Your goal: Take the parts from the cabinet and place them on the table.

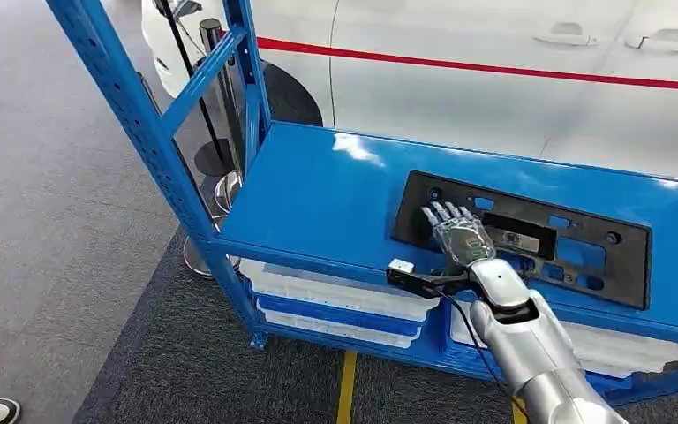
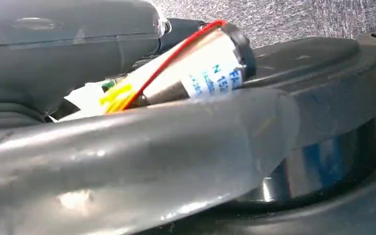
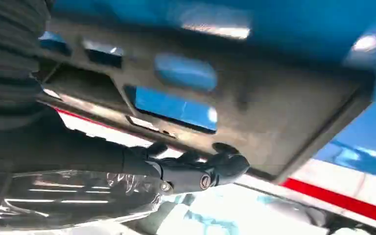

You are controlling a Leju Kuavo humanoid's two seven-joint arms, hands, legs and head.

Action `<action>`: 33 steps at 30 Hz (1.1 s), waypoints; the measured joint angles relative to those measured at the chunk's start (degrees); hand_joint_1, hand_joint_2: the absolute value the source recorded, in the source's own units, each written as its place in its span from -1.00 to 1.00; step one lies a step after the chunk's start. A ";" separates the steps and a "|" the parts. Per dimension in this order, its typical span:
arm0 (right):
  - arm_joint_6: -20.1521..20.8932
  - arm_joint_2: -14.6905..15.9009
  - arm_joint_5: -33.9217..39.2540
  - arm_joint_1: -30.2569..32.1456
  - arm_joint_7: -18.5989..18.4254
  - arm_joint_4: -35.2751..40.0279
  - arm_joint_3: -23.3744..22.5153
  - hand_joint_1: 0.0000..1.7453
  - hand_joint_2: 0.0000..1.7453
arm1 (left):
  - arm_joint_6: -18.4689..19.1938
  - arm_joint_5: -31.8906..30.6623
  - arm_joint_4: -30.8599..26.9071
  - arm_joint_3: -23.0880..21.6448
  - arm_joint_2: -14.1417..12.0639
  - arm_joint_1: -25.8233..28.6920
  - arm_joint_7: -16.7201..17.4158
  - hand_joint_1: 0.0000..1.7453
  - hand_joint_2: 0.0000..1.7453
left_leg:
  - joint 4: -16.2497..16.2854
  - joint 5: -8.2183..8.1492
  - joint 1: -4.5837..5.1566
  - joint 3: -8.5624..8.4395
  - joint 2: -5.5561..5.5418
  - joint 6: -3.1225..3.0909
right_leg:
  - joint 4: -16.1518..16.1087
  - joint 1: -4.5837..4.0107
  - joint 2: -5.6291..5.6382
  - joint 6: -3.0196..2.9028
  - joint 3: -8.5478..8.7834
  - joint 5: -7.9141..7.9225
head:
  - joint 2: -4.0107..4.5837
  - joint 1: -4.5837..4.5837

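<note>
Head view looks down on a blue metal cabinet [image 1: 318,190] whose top shelf carries a flat black plastic panel [image 1: 530,237] full of cut-out holes. The robot's right hand [image 1: 461,234] lies palm-down on the left part of that panel, fingers stretched out flat and slightly apart, pointing away from the robot — it presses on the piece rather than clasping it. Its silver arm [image 1: 530,344] comes up from the lower right, with a small camera block and a black cable at the wrist.

Under the top shelf sit white trays [image 1: 335,296] on the lower level. Behind the cabinet stands a white car [image 1: 494,88] with a red stripe along its side, and grey carpet [image 1: 44,221] covers the floor to the left.

From the right wrist, dark fingers [image 3: 196,174] rest against the panel [image 3: 254,112], with blue shelf showing through its openings.

I cannot tell the state of the left hand — its wrist view looks at dark parts of the robot's body.
</note>
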State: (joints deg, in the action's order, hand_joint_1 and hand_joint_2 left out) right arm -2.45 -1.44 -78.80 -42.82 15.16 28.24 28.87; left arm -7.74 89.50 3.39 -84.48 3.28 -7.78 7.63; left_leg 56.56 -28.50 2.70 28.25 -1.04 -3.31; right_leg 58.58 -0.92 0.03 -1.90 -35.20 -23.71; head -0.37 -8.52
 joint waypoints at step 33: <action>-10.80 -1.03 -3.32 -0.48 -11.96 0.50 0.09 -1.00 1.00 | 0.04 0.00 0.00 0.00 0.09 0.07 -0.55 -1.00 -1.00 | 0.00 0.01 0.00 -0.03 -0.02 0.00 | 0.01 0.00 0.00 0.00 -0.01 0.00 | 0.00 0.00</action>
State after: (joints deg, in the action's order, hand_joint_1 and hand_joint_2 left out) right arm -13.25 -2.47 -82.12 -43.30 3.21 28.74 28.96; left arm -7.69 89.50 3.39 -84.48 3.37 -7.71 7.08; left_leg 56.56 -28.49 2.70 28.22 -1.06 -3.31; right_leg 58.59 -0.92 0.02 -1.90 -35.21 -23.71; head -0.37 -8.52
